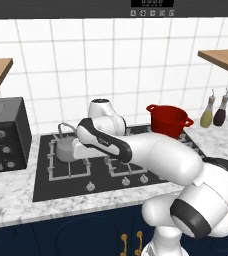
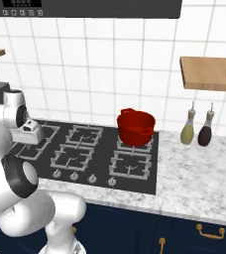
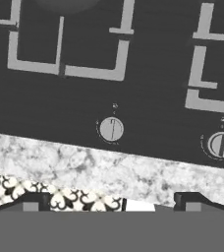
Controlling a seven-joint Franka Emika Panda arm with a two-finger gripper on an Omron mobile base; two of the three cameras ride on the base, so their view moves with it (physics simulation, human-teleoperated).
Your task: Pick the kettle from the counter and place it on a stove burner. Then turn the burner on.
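Looking over the counter (image 1: 16,197), I see the kettle (image 1: 65,146) already on the burner (image 1: 68,159) at the cooktop's left end. My claw (image 3: 108,199) is spread and empty, and the knob (image 3: 111,129) lies straight ahead of it, near the front edge.

The arm (image 1: 151,155) is built of thick, rounded, glossy white segments that look smooth and moulded, with no cables showing. In the lower right of the left base view, a bulbous white shoulder carries a dark grey ring where two segments meet. A second dark band wraps the forearm link near the frame's centre, and faint small lettering sits on it, too small to read. In the left part of the right base view, another dark round joint cap shows on the white body, and a pale grey wrist block (image 2: 28,130) sits above it. In the hand view, two small dark finger tips (image 3: 33,201) rise at the bottom, blocky, each with a lighter grey face.
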